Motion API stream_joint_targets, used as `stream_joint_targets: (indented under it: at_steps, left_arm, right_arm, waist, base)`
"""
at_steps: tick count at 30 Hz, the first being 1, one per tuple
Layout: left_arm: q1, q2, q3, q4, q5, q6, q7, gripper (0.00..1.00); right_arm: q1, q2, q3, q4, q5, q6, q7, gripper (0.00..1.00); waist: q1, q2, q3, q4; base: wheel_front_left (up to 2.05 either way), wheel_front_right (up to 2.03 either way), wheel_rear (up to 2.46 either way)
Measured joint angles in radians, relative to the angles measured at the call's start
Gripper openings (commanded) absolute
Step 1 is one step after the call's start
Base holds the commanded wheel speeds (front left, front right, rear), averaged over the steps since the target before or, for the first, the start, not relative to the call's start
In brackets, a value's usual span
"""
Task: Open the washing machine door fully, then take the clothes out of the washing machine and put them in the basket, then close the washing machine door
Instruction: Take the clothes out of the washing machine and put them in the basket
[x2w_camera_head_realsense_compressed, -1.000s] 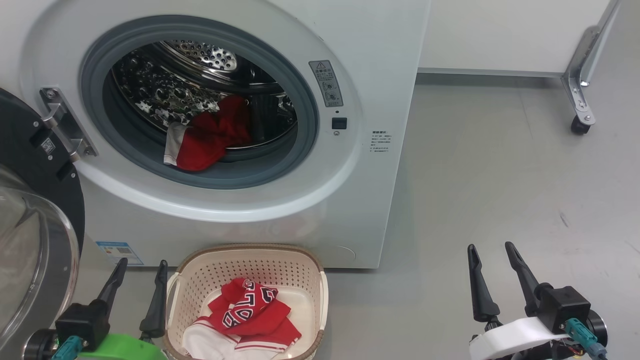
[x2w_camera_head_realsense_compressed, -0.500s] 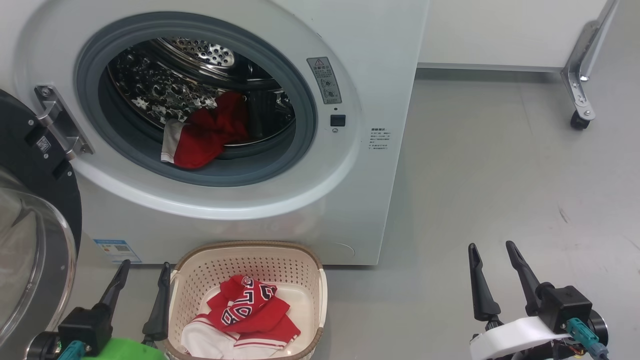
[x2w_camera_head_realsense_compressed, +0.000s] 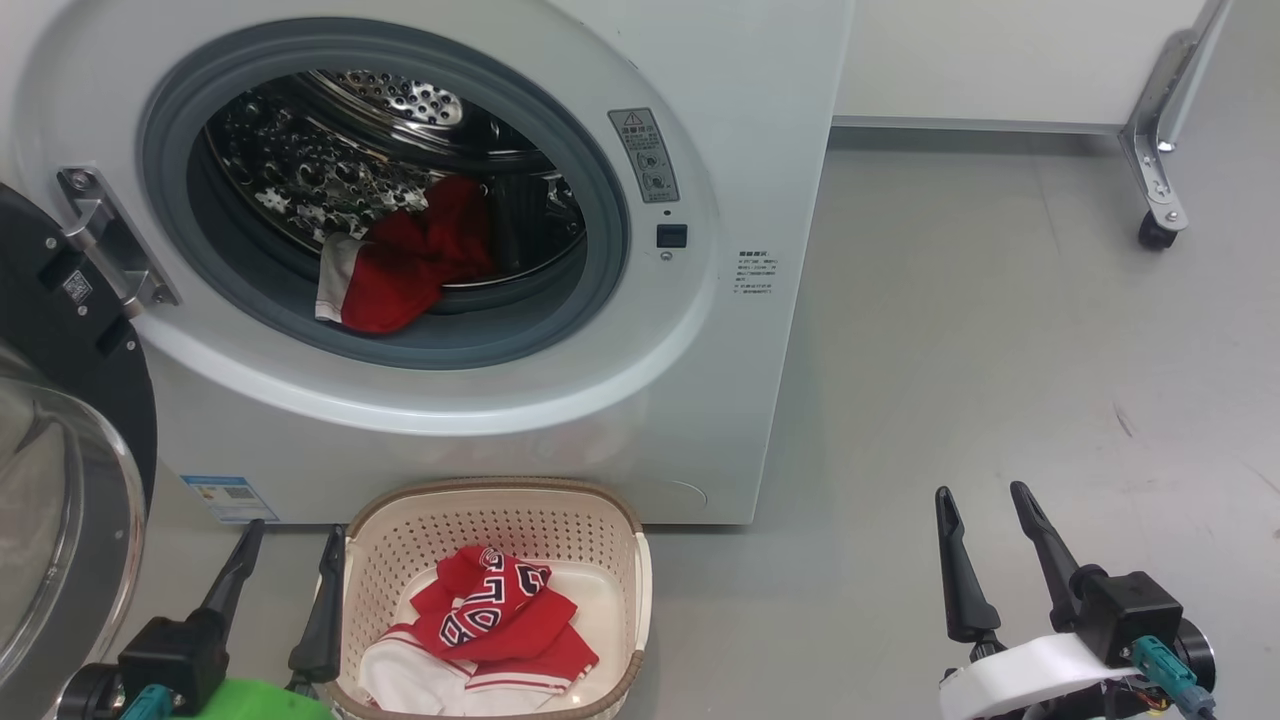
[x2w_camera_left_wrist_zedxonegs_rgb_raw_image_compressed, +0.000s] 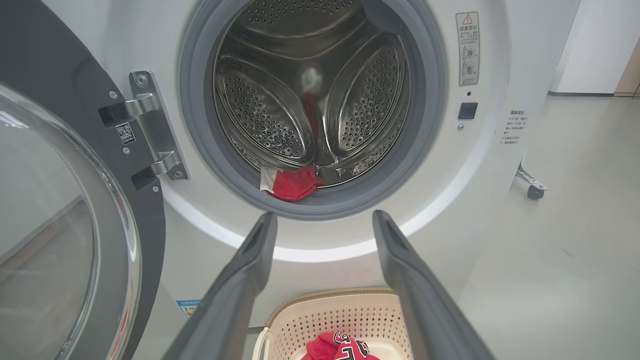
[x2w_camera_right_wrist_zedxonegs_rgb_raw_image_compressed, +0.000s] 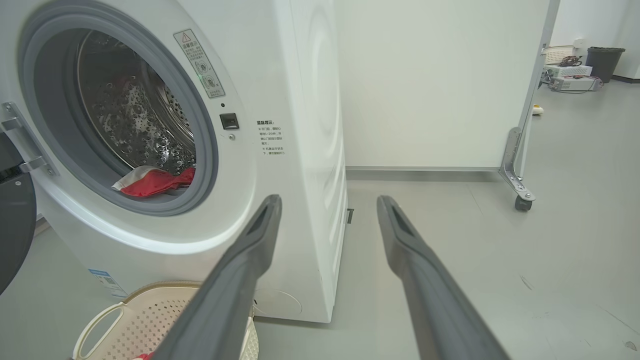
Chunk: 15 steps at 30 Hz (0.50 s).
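Before washing machine (x2w_camera_head_realsense_compressed: 715, 400), both jaws spread, empty.

Washing machine door (x2w_camera_head_realsense_compressed: 90, 400): cut by left edge of head view; glass bowl (x2w_camera_head_realsense_compressed: 50, 560) largely out of frame.
Washing machine (x2w_camera_head_realsense_compressed: 760, 120): top cut by upper edge.
Clothes (x2w_camera_head_realsense_compressed: 400, 270) in drum: lower part in view over grey seal (x2w_camera_head_realsense_compressed: 470, 350); garment count indeterminate.
Basket (x2w_camera_head_realsense_compressed: 500, 492): near rim cut by bottom edge.
Red jersey (x2w_camera_head_realsense_compressed: 490, 610): lettering folded, unreadable; white fabric (x2w_camera_head_realsense_compressed: 400, 680) partly buried beneath.
Warning label (x2w_camera_head_realsense_compressed: 643, 155), blue sticker (x2w_camera_head_realsense_compressed: 222, 497): print too small to read.
Left gripper (x2w_camera_head_realsense_compressed: 295, 530), right gripper (x2w_camera_head_realsense_compressed: 980, 492): wrist bodies cut by bottom edge.
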Motion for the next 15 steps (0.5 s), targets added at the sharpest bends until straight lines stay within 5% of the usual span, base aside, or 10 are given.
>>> stream_joint_targets:
  at_steps: [15]
  left_arm:
    - [0.0, 0.0, 0.007, -0.005, 0.032, -0.002, 0.0, 1.0]
  right_arm:
    - [0.0, 0.003, 0.0, 0.0, -0.008, 0.007, 0.0, 1.0]
  waist:
    - [0.0, 0.0, 0.01, -0.007]
  base:
    - [0.0, 0.0, 0.0]
